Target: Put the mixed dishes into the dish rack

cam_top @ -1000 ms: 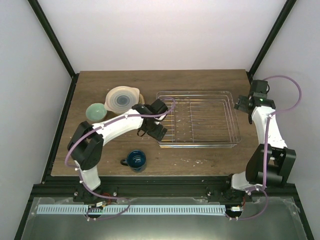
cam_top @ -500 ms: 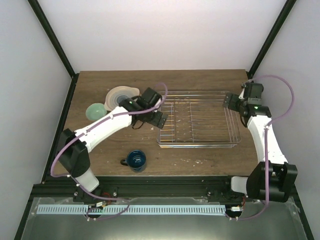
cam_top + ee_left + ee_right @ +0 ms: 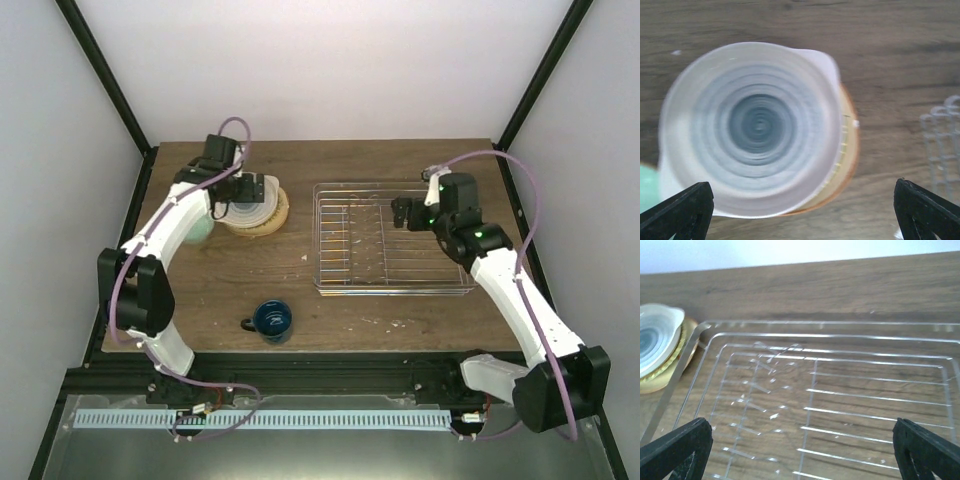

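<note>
A stack of plates (image 3: 252,208) lies at the back left, the cream plate with teal rings (image 3: 752,127) on top and a yellow-orange plate (image 3: 849,150) showing under its rim. My left gripper (image 3: 248,190) hovers over the stack, open and empty (image 3: 800,215). The pale mint bowl (image 3: 192,226) sits left of the stack, partly hidden by the arm. The dark blue mug (image 3: 272,318) stands at the front. The silver wire dish rack (image 3: 392,240) holds nothing. My right gripper (image 3: 402,212) is open and empty above its back half (image 3: 800,455).
The plate stack also shows at the left edge of the right wrist view (image 3: 655,340). The rack's tines (image 3: 942,145) show at the right edge of the left wrist view. Black frame posts stand at the table's back corners.
My left arm has swung from the rack's left edge back and left to above the plate stack. My right arm has moved from the rack's right rim to over the rack.
</note>
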You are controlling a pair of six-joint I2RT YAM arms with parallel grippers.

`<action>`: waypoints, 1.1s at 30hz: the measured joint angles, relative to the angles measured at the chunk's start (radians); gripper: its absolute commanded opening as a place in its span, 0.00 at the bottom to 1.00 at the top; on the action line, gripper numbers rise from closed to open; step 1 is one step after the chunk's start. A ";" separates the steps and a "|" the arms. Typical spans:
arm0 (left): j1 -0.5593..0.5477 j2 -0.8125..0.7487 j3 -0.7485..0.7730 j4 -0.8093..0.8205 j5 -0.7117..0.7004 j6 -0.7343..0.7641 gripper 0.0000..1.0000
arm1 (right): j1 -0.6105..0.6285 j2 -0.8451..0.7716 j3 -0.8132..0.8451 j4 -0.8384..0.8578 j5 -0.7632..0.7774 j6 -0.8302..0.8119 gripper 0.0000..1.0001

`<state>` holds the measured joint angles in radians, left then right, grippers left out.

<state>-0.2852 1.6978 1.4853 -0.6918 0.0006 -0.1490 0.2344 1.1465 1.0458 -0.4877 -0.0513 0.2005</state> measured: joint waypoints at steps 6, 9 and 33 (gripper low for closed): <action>0.167 0.001 -0.037 0.032 0.029 -0.010 1.00 | 0.122 0.011 -0.048 0.011 0.011 0.007 1.00; 0.224 0.003 -0.041 0.055 0.046 -0.027 1.00 | 0.154 0.033 -0.048 0.018 0.022 0.012 1.00; 0.312 0.271 0.031 0.137 0.087 -0.057 0.81 | 0.188 0.066 -0.113 0.061 0.057 0.017 1.00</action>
<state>0.0273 1.9690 1.5162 -0.5549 0.0875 -0.2058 0.4225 1.2121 0.9329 -0.4267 0.0055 0.2173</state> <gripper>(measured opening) 0.869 0.997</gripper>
